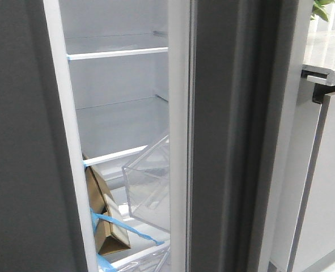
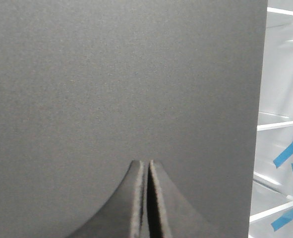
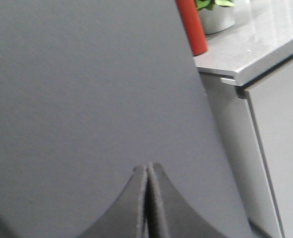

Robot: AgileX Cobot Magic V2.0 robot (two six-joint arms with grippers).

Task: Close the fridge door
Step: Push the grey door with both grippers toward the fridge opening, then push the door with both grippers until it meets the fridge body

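Note:
The fridge door stands ajar and edge-on in the front view, with a thick dark-grey edge, a white lining and a clear bin on its inner side. Its matte grey face fills the right wrist view. My right gripper is shut and empty, its tips close to that face; contact cannot be told. My left gripper is shut and empty, its tips close to another dark-grey slab, which shows at the left of the front view. Neither gripper shows in the front view.
Inside the fridge are white shelves, a brown cardboard box and strips of blue tape. To the right stand pale grey cabinets under a grey counter with a red cylinder and a potted plant.

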